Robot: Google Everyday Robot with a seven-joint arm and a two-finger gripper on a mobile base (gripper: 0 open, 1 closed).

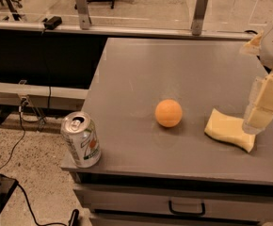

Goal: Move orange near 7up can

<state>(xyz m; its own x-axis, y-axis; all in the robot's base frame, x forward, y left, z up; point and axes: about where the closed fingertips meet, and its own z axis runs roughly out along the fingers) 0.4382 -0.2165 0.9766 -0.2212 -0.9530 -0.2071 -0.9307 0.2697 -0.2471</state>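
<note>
While the end effector hangs at the right side of the bench, its pale yellow blocks are above the bench, and it is wide open, but I cannot tell if it touches the sponge.

The orange rests alone near the middle of the bench, a little toward the front. Bare grey surface lies around it on all sides, and the widest free part is behind it, up to the far edge. The yellow sponge is near it on the right, but apart from it.

The 7up can stands upright on the front left corner, just beside both the front edge and the left edge, so almost no surface is left around it there. A strip of bare bench lies between the can and the orange; the two are well apart.

On the silver side of the can I can see a big green "7" and a red dot. The smaller writing is too small to read.

Under the front edge there is a drawer with a dark handle. Left of the bench, black cables lie on the speckled floor.
</note>
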